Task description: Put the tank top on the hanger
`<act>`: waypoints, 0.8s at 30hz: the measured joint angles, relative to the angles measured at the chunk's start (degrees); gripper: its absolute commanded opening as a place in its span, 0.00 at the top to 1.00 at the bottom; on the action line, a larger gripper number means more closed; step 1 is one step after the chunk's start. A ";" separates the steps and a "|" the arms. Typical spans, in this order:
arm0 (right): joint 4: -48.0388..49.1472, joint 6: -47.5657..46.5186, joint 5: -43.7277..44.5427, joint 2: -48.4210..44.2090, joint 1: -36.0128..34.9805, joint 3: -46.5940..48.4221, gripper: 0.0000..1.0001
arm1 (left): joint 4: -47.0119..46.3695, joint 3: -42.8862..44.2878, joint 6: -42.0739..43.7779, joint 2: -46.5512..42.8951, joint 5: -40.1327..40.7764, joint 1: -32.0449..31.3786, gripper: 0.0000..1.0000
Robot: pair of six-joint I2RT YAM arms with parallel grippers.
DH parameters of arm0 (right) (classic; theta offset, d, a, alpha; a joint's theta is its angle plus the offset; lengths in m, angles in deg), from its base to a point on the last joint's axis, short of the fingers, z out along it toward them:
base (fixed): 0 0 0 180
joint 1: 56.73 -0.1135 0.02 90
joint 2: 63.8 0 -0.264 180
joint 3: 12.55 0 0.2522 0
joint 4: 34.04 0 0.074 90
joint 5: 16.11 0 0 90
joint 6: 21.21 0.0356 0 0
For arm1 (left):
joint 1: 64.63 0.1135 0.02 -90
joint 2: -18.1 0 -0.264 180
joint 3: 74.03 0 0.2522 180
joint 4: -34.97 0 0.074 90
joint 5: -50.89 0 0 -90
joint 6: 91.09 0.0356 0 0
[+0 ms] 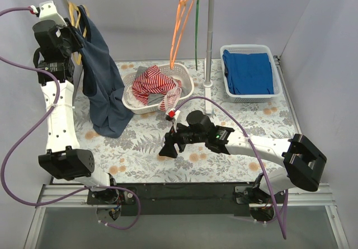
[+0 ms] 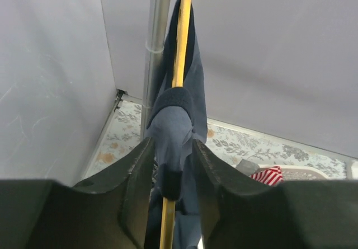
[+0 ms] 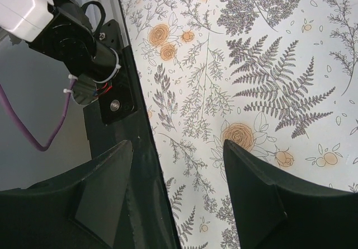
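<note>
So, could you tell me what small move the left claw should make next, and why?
Probably open the left claw fully and ease it back: the tank top already drapes over the hanger, with fabric bunched between the claw's fingers, and the right claw stands open, holding nothing.

The dark blue tank top (image 2: 172,123) is hanging over the yellow hanger (image 2: 182,36), beside a shiny pole (image 2: 158,31). The left gripper (image 2: 172,144) is sitting with one black finger close on each side of it.
</note>
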 measured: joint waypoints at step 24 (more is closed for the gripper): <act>-1.86 -2.29 3.32 0.81 0.00 0.00 0.25 | 4.09 10.71 -7.26 -7.76 -6.71 0.48 0.07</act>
